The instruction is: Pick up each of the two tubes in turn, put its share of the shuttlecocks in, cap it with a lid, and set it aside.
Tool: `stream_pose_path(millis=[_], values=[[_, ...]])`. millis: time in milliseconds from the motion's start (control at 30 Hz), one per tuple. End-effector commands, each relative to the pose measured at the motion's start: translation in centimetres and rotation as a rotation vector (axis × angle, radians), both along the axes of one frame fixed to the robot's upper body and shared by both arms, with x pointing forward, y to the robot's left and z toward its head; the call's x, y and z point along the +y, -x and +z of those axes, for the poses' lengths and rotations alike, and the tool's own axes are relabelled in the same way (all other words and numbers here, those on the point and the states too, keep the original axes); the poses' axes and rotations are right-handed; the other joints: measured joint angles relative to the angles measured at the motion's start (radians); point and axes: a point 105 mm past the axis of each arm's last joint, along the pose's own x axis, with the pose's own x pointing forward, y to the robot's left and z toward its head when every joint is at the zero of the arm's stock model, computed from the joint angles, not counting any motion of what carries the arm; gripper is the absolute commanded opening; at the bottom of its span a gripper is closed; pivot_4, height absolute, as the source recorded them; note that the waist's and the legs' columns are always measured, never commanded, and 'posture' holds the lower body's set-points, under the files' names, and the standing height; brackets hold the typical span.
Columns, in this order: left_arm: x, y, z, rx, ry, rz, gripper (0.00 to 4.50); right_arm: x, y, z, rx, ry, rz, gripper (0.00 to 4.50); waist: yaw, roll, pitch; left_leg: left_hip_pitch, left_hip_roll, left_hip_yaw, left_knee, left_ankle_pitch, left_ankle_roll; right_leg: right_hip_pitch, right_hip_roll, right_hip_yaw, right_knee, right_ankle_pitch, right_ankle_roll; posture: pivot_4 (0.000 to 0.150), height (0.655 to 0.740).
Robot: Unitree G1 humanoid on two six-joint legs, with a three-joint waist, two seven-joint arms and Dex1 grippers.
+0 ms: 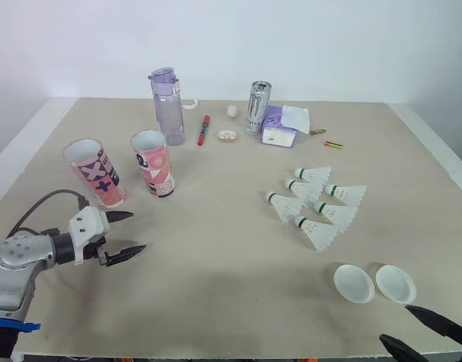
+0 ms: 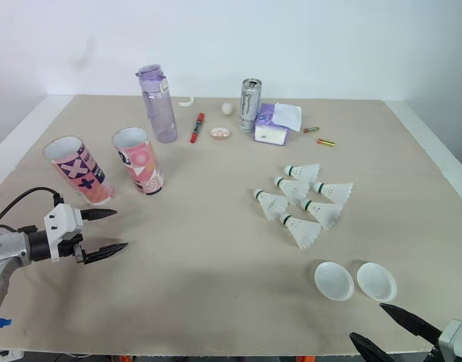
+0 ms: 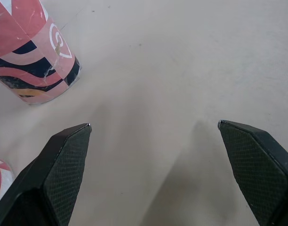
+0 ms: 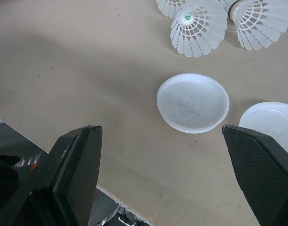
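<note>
– Since both tubes point(image 1: 153, 164) stand empty and open-mouthed on the robot's left of the counter point(image 1: 231, 249), which one would you go for, and where would you hold it?

– I'd take the pink tube with the crosses point(image 1: 95, 172). It stands just beyond the left claw point(image 1: 138, 231), whose fingers are spread wide with nothing between them. It looks like thin printed card (light, I'd guess, and easy to dent), so I'd close on the middle of the wall, gently. A pinch near the open rim would probably squash the mouth oval.

– It leans a little already, doesn't it?

– No, that's only the camera's slant, but a sideways nudge could tip it over. Come in level and square.

– And the shuttlecocks point(image 1: 314, 200)?

– Six of them lie in a loose cluster on the robot's right, well apart from the tubes. They weigh next to nothing, and the white skirts would likely crumple. Hold each by the cork end, which is firmer.

– What about the lids point(image 1: 354, 283)?

– Two shallow translucent discs sit side by side near the front edge, just ahead of the right claw point(image 2: 366, 320), which is also open and empty. They look slick and low, so I'd catch one by the raised rim.
</note>
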Motion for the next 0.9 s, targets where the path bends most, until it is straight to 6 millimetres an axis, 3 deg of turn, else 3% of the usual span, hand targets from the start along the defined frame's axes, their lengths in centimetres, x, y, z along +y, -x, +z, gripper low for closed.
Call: stream_pose_path(millis=[33, 733, 900], values=[[-0.1, 0.0, 0.9, -0.029, -0.015, -0.028, 4.5, -0.3, -0.3, 0.7, -0.037, 0.028, -0.003, 4.37, 0.0, 0.0, 0.0, 0.0, 0.0, 0.0, 0.0, 0.0, 0.0, 0.0, 0.0, 0.0, 0.0, 0.0, 0.0, 0.15, 0.74], [-1.7, 2.6, 0.9, 0.04, 0.059, -0.145, 4.5, -0.5, -1.2, 0.5, -0.064, 0.025, 0.018, 4.37, 0.0, 0.0, 0.0, 0.0, 0.0, 0.0, 0.0, 0.0, 0.0, 0.0, 0.0, 0.0, 0.0, 0.0, 0.0, 0.15, 0.74], [-1.7, 3.1, 1.0, 0.011, 0.113, -0.074, 4.5, 1.0, -3.7, 3.2, -0.174, 0.036, 0.097, 4.37, -0.004, 0.0, 0.0, 0.0, 0.0, 0.0, 0.0, 0.0, 0.0, 0.0, 0.0, 0.0, 0.0, 0.0, 0.0, 0.15, 0.74]])
